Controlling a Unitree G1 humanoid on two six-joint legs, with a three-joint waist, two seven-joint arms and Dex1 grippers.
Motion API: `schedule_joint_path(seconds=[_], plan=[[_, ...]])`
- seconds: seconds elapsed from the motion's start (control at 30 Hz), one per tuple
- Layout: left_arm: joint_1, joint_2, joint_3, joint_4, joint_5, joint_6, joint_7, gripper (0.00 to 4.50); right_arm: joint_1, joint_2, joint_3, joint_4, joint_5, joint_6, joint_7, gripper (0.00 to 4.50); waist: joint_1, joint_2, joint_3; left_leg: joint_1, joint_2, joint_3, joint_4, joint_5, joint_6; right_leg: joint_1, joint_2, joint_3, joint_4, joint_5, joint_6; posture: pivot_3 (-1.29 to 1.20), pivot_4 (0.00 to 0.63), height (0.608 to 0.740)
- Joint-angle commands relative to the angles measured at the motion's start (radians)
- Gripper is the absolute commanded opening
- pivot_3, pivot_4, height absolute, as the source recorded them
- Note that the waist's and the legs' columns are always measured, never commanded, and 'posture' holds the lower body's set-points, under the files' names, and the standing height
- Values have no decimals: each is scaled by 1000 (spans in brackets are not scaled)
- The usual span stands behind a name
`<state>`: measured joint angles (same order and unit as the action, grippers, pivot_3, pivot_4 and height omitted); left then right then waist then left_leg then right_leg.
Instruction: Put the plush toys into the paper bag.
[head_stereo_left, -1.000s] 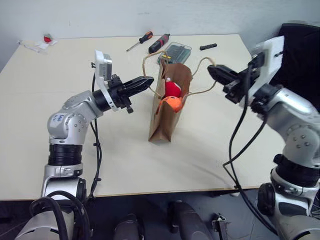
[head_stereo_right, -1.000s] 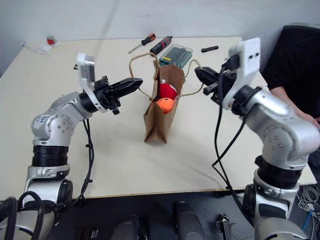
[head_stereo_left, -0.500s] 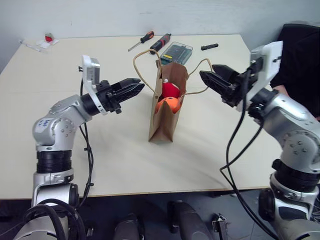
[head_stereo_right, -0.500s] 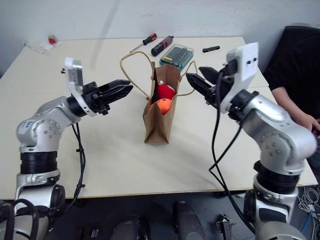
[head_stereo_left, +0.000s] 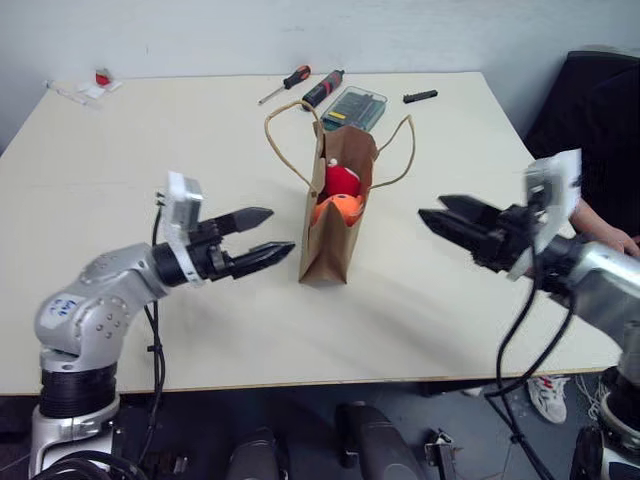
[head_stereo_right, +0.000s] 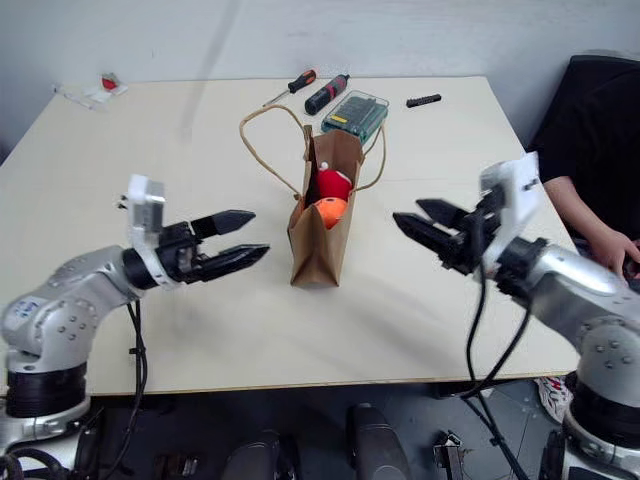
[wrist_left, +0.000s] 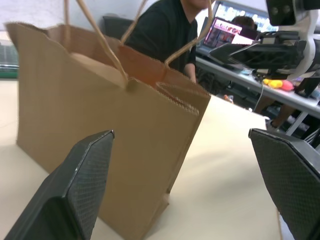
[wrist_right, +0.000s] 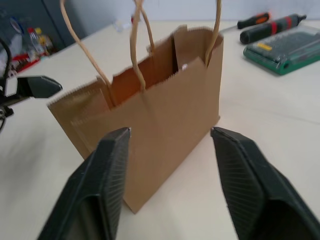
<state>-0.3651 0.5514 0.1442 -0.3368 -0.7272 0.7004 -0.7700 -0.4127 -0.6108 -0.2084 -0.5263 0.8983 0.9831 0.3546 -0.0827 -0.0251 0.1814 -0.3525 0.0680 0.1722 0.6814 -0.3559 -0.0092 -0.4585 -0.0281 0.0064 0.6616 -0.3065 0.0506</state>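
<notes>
The brown paper bag (head_stereo_left: 333, 235) stands upright at mid-table with its mouth open and both cord handles (head_stereo_left: 283, 128) hanging free. Inside it, the red plush toy (head_stereo_left: 343, 180) sits above the orange plush toy (head_stereo_left: 341, 208). My left gripper (head_stereo_left: 281, 231) is open, level, to the left of the bag and apart from it. My right gripper (head_stereo_left: 431, 208) is open to the right of the bag, also apart from it. The left wrist view looks at the bag (wrist_left: 95, 125) between wide fingers (wrist_left: 75, 195). In the right wrist view the bag (wrist_right: 165, 115) sits between spread fingers (wrist_right: 107, 180).
Two screwdrivers (head_stereo_left: 283, 82) (head_stereo_left: 320, 87), a green bit case (head_stereo_left: 354, 105) and a small black part (head_stereo_left: 418, 95) lie behind the bag. A small red and white item (head_stereo_left: 96, 80) lies at the far left corner. A person's hand (head_stereo_left: 612, 238) rests at the table's right edge.
Both grippers have gone from shut to open. Both have dropped lower and pulled back from the bag's handles. The handles now hang free, and the bag has stayed in place.
</notes>
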Motion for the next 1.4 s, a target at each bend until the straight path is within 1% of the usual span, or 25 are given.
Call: schedule_joint_path(seconds=[0.03, 0.07, 0.1, 0.17, 0.27, 0.43, 0.57, 0.67, 0.77, 0.87, 0.93, 1.03, 1.13, 1.17, 1.2, 1.23, 1.33, 1.4], plan=[[14, -30, -54, -45, 72, -95, 20, 4500, -46, 52, 195, 63, -176, -130, 30, 1241, 1, 0, 0, -1, 0, 0, 0, 0, 0, -1, 0, 0, 0, 0, 0, 0, 150, 740], [13, -42, -61, -46, 84, -110, 29, 4500, -64, 75, 230, 90, -206, -153, 36, 791, 2, 0, 0, -2, 0, 0, 0, 0, 0, -2, 0, 0, 1, 0, 0, 0, 150, 740], [11, -50, -69, -45, 95, -123, 36, 4500, -79, 94, 257, 112, -229, -171, 45, 494, 3, 0, 0, -3, 0, 0, 0, 1, -1, -4, 0, 0, 1, 0, 0, 0, 150, 740], [9, -63, -91, -35, 127, -149, 50, 4500, -100, 122, 298, 148, -267, -200, 66, 52, 4, 0, 0, -3, 0, 0, 0, 1, 0, -4, 0, 0, 1, 0, 0, 0, 150, 740], [-3, -99, -126, 5, 203, -212, 93, 4500, -132, 168, 354, 213, -325, -243, 96, 52, 6, 0, 0, -2, 0, 0, 0, 1, 0, -3, 0, 0, 0, 0, 0, 0, 150, 740], [-17, -156, -166, 31, 252, -231, 136, 4500, -148, 209, 376, 261, -369, -276, 139, 52, 15, 0, 0, -2, 0, 0, 1, 1, 0, -3, 0, -1, 0, 0, 0, 0, 150, 740], [-56, -227, -180, 129, 353, -281, 245, 4500, -140, 227, 391, 277, -400, -296, 166, 52, 27, 0, 0, -2, 0, 0, 1, 1, 1, -3, -1, -1, 0, 1, 0, 0, 150, 740], [-91, -269, -173, 205, 391, -320, 290, 4500, -127, 232, 388, 274, -415, -302, 179, 52, 28, 0, 0, -2, 0, 0, 1, 1, 1, -3, 0, -1, 1, 1, -1, 0, 150, 740], [-120, -303, -163, 267, 395, -357, 291, 3930, -115, 236, 383, 267, -424, -306, 187, 0, 30, 0, 0, -2, 0, 0, 1, 1, 1, -3, -1, -1, 1, 1, -1, 0, 150, 740], [-146, -315, -173, 322, 400, -388, 258, 3017, -91, 221, 367, 233, -428, -311, 201, 0, 30, 0, 0, -2, 0, 1, 1, 1, 1, -3, -1, -2, 1, 1, -1, 0, 150, 740], [-171, -318, -176, 363, 397, -406, 226, 2405, -50, 187, 338, 171, -411, -303, 220, 0, 31, 0, 0, -2, 0, 1, 1, 1, 1, -3, -1, -2, 1, 1, -1, 0, 150, 740], [-227, -299, -174, 441, 380, -434, 131, 1450, 49, 96, 246, 29, -366, -279, 255, 0, 49, 0, 0, -3, -1, 0, 2, 1, 1, -3, -1, -2, 0, 1, 0, 0, 150, 740], [-296, -267, -165, 515, 321, -431, -41, 481, 168, -6, 88, -107, -271, -230, 280, 0, 55, 0, 0, -3, -1, 1, 2, 1, 2, -2, -1, -3, -1, 2, 0, 0, 150, 740], [-321, -249, -170, 536, 294, -418, -125, 155, 220, -46, 10, -149, -220, -202, 297, 178, 56, 0, 0, -3, -1, 1, 2, 1, 2, -2, -1, -3, -1, 2, 0, 0, 150, 740], [-344, -232, -176, 555, 270, -402, -210, 0, 277, -86, -72, -190, -168, -175, 321, 374, 59, 0, 0, -3, -1, 1, 2, 1, 2, -2, -1, -3, -1, 2, 0, 0, 150, 740], [-374, -219, -182, 584, 251, -386, -286, 0, 349, -130, -172, -233, -118, -155, 359, 579, 58, 0, 0, -3, -2, 0, 2, 1, 2, -2, 0, -3, -1, 2, 0, 0, 150, 740], [-469, -210, -199, 688, 233, -356, -434, 0, 559, -231, -479, -318, 9, -105, 482, 1615, 62, 0, 0, -3, -4, -1, 2, 0, 2, 0, 2, -3, -2, 2, 1, 0, 150, 740], [-509, -213, -222, 737, 238, -354, -523, 0, 654, -261, -639, -332, 69, -84, 520, 2244, 59, -1, 1, -2, -4, -1, 2, 0, 2, 2, 2, -3, -3, 2, 1, 0, 150, 740]])
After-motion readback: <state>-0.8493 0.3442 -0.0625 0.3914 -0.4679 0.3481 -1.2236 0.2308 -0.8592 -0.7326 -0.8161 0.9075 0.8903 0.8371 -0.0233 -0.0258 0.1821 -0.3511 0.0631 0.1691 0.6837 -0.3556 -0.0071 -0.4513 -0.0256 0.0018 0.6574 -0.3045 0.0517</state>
